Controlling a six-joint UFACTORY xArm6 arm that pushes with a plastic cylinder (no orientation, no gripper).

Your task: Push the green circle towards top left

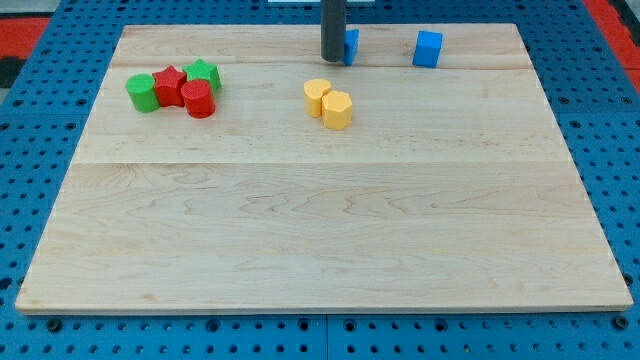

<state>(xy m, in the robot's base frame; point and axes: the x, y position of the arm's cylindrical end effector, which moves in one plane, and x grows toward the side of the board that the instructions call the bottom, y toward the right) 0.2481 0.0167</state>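
Wooden board (320, 240) lies on a blue pegboard surface (30, 200) and fills most of the view. My tip (332, 58) stands near the board's 12 o'clock edge; the dark rod rises straight out of the view's top. No pincer on this arm, only the rod, so nothing opens or closes. Directly at the tip's 3 o'clock, touching or nearly so, sits a blue block (351, 46), partly hidden behind the rod; shape cannot be made out. A second blue block, a cube (428, 48), sits further along at 3 o'clock, apart from the first. The green circle (141, 92) is at the board's 10 o'clock area, well apart from the tip, at roughly the tip's 8 to 9 o'clock. It is the outermost block of a tight cluster: a red star (170, 84) touches it at its 3 o'clock, a red cylinder (198, 99) sits at the star's 4 o'clock, and a green star (203, 73) sits at the red star's 2 o'clock, just beside it. Two yellow blocks lie at the tip's 6 o'clock, near it but not touching: a yellow rounded block (317, 96) and a yellow faceted block (337, 109), pressed together, the second at the 4 o'clock of the first.
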